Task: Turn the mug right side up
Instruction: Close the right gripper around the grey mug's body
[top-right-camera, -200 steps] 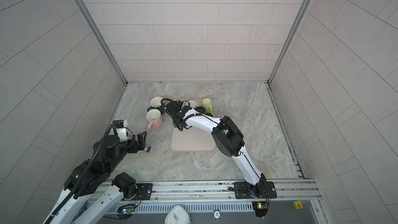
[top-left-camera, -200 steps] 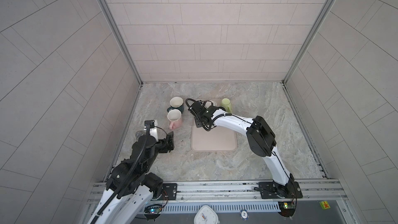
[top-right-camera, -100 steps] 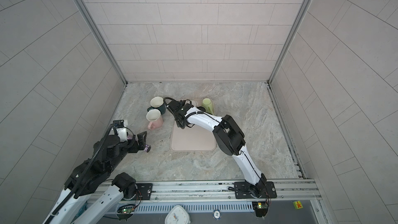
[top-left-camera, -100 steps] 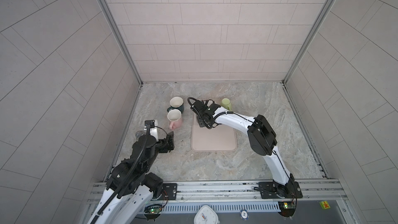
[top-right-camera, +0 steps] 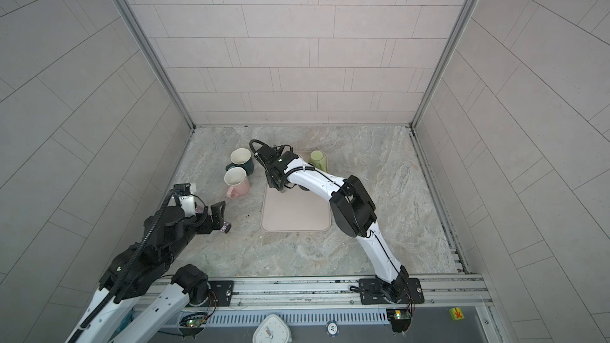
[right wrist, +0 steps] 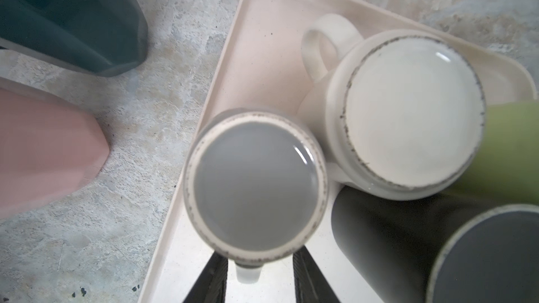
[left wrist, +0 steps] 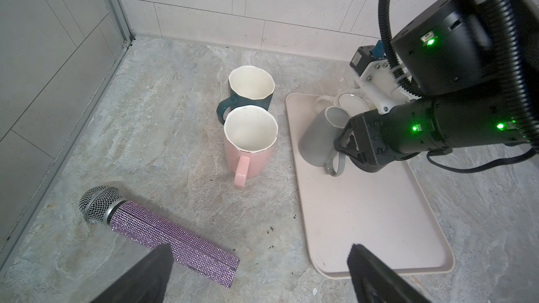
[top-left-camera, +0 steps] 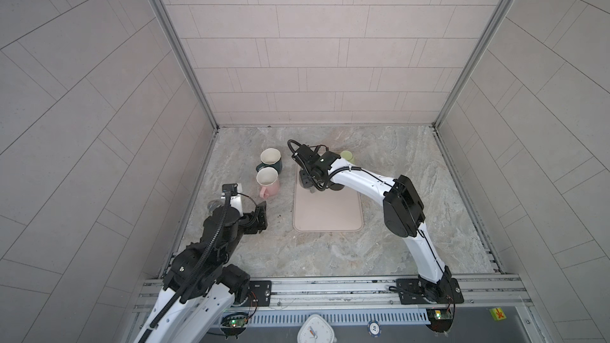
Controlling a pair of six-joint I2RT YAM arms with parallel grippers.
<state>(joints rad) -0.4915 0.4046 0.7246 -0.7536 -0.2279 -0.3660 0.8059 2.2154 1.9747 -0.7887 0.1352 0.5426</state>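
In both top views the right arm's wrist covers the 12 o'clock end of the tray (top-left-camera: 326, 212). The grey mug (left wrist: 319, 138) and cream mug (right wrist: 408, 112) beneath it cannot be made out clearly, and the green mug (top-left-camera: 346, 155), at 1 o'clock, is partly covered. The left arm hides most of the microphone (left wrist: 157, 228), at the tray's 9 o'clock. The right wrist view is soft throughout. Its frame edge cuts the pink mug (right wrist: 43, 153), teal mug (right wrist: 73, 16), green mug and dark mug (right wrist: 481, 257), and the grey mug's body hides the right gripper's (right wrist: 259, 260) fingertips. Only the left gripper's (left wrist: 259, 247) finger ends enter its own view.
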